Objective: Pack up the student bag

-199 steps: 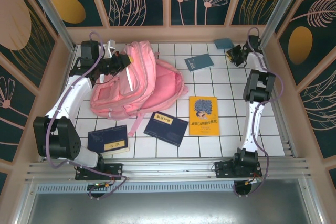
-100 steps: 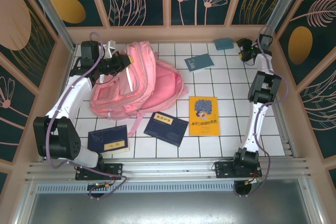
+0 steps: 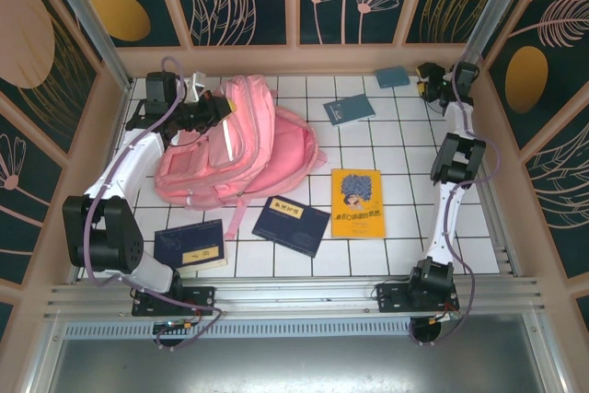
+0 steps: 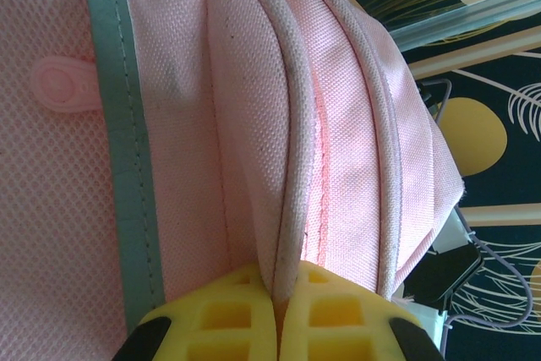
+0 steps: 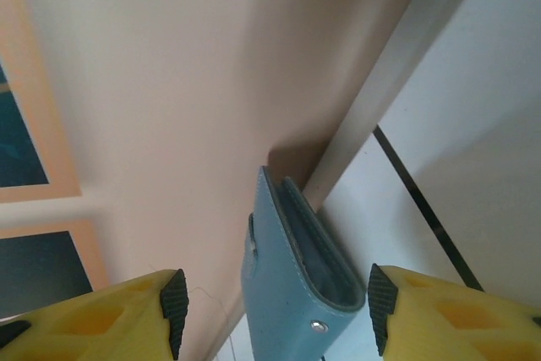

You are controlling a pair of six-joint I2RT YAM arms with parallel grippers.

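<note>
While the left hand (image 4: 279, 298) is pinching a piped seam of the student bag (image 3: 248, 149), its yellow fingers pressed together on the fold of pink fabric, the right hand (image 5: 270, 298) is hovering with its fingers spread on either side of a slim blue case (image 5: 292, 251). The case is lying by the foot of the back wall at the far right corner of the worktop (image 3: 396, 158), and the fingers do not appear to be touching it.

The bag is slumping on its side at the far left of the tiles, straps trailing toward the near edge.

The step in hand looks like fetching the case while the bag is being held ready. Doing it well probably means centring the case between the fingers and keeping the outer finger from jamming against the wall. The fingers should close squarely on the flat faces, since the smooth cover may slide. The left hand should be lifting the seam steadily so that the mouth gapes.

Whether any compartment is open cannot be told, and nothing is showing inside the bag. A teal booklet (image 3: 349, 109), a yellow book (image 3: 357, 202) and two navy books (image 3: 291, 225) are lying outside it on the tiles.
</note>
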